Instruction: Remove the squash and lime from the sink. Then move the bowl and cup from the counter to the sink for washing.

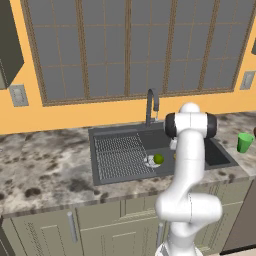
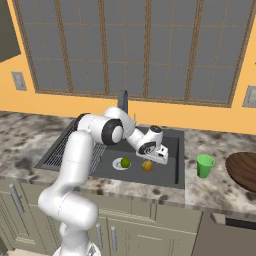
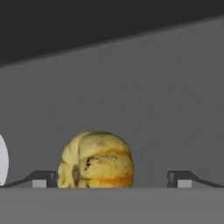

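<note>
tool (image 3: 112, 179): wide open, holds nothing, low in sink (image 2: 170, 172) | squash (image 3: 97, 160): on basin floor between the fingertips (nearer one) | lime (image 2: 125, 162): beside drain | cup (image 2: 204, 165), bowl (image 2: 243, 170): on tabletop (image 2: 210, 192)

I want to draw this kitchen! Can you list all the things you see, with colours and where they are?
squash: one, yellow-orange, on the sink floor, between the open fingertips
lime: one, green, in the sink by the silver drain
sink: one, dark grey, set into the counter
faucet: one, dark, behind the sink
cup: one, green, counter right of the sink
bowl: one, reddish-brown, right of the cup
gripper: one, open, low in the sink at the squash
</note>
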